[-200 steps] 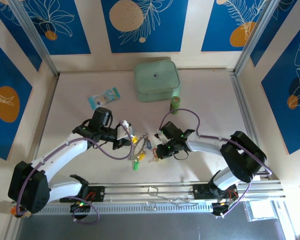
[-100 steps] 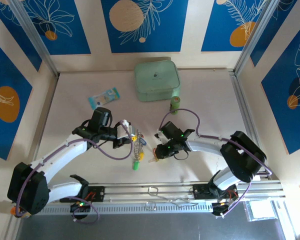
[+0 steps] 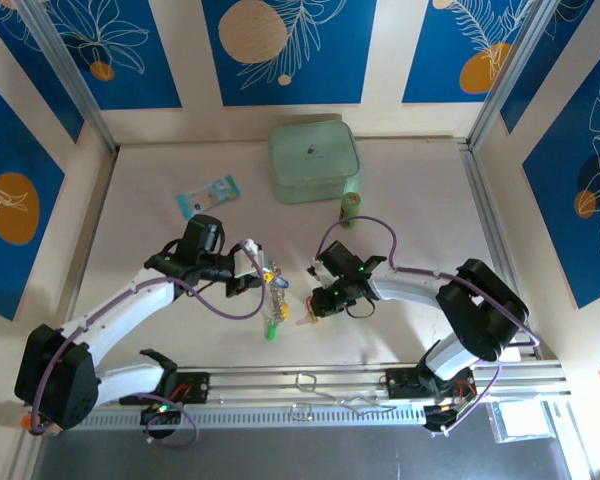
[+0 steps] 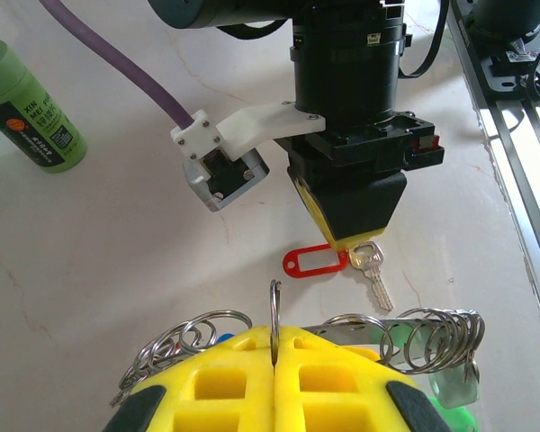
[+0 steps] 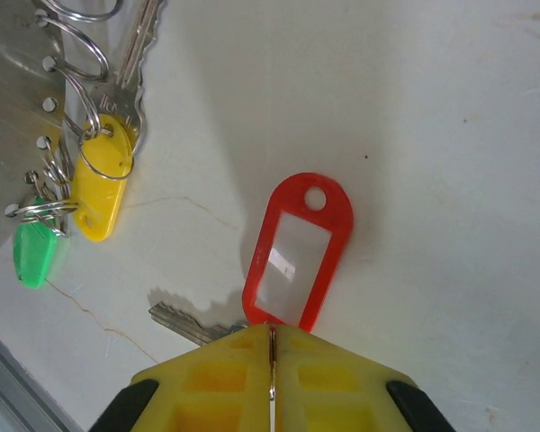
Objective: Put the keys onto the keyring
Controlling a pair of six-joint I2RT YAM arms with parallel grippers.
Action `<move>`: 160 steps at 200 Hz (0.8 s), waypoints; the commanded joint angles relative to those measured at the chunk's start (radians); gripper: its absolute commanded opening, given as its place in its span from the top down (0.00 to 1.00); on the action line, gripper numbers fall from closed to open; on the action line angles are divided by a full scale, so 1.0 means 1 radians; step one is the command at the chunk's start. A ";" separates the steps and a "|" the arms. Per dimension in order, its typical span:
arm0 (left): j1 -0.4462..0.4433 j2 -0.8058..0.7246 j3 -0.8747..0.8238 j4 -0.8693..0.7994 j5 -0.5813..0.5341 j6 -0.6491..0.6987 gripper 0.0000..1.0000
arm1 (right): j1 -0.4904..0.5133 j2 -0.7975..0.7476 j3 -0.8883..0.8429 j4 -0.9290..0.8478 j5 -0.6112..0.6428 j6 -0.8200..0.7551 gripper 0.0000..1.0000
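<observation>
As both my arms meet over the middle of the table (image 3: 430, 190), not far from its near edge, my left gripper (image 3: 266, 273) is clenched on the keyring (image 3: 277, 292). The ring sits edge-on between the yellow fingers (image 4: 216, 378), with small split rings fanned to either side. A yellow-tagged key (image 5: 103, 184) and a green tag (image 5: 34, 252) dangle from those rings, the green one nearest the table's near edge. Just to the right, my right gripper (image 5: 271, 346) points down at the tabletop, its jaws closed on the red-tagged key (image 5: 299, 256) where tag and key join. A thin metal loop shows in the seam between the fingers, the red tag lies flat ahead of them, and the silver blade (image 5: 184, 322) sticks out to one side. This key lies apart from the keyring. At the far edge rests a mint-green case (image 3: 313, 160), with a green bottle (image 3: 351, 208) just beside its near right corner and a blue-and-white packet (image 3: 208, 194) toward the far left.
</observation>
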 commanded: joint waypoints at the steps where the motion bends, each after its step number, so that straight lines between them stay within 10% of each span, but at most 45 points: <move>1: -0.007 -0.014 0.001 0.024 0.008 -0.006 1.00 | 0.001 0.002 0.019 -0.032 -0.023 -0.013 0.94; 160: -0.007 -0.021 -0.002 0.050 0.004 -0.055 1.00 | 0.005 -0.037 0.018 -0.054 -0.037 -0.051 1.00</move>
